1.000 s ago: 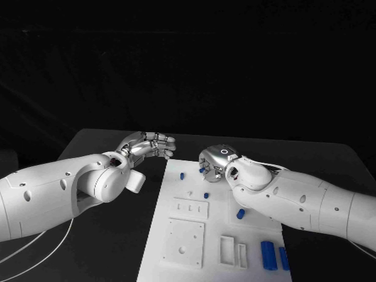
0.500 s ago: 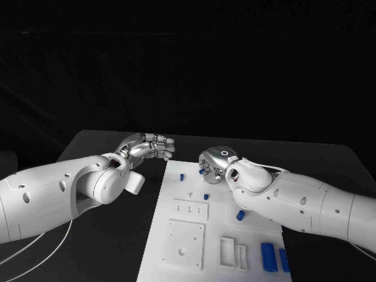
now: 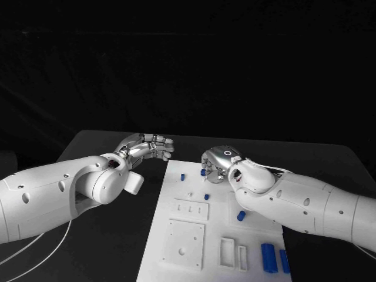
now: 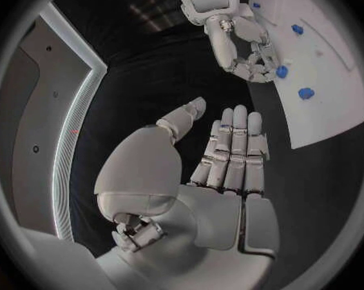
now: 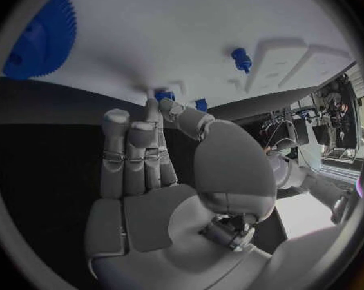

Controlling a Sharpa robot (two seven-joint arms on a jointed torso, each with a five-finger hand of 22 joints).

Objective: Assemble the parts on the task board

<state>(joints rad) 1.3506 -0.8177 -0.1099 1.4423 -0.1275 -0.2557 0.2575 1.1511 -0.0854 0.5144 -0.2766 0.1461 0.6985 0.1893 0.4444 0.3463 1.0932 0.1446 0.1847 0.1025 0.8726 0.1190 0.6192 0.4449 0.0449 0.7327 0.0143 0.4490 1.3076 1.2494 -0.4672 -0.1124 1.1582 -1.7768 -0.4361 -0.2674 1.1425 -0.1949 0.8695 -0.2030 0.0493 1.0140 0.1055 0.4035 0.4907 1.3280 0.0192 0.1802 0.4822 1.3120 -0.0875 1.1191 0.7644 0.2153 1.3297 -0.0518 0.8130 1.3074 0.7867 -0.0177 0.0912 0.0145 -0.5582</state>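
The white task board [image 3: 181, 247] lies lengthwise in the middle of the table. My right hand [image 3: 215, 163] is over its far end, and its fingertips pinch a small blue part [image 3: 202, 172] just above the board [image 5: 190, 32]. The same part [image 4: 282, 71] shows at those fingertips [image 4: 262, 67] in the left wrist view. My left hand [image 3: 145, 147] hovers beside the board's far left corner; its fingers [image 4: 230, 148] are stretched out and hold nothing. Small blue pegs [image 3: 182, 175] [image 3: 207, 196] [image 3: 241, 215] stand on the board.
Two longer blue parts [image 3: 268, 257] [image 3: 284, 260] lie at the board's near right corner beside two slotted white blocks [image 3: 227, 249]. A blue gear [image 5: 37, 38] sits on the board near my right hand. Black table [image 3: 95, 153] surrounds the board.
My right hand has shifted slightly to the right over the board's far end, still with the blue part at its fingertips. The left hand has hardly moved.
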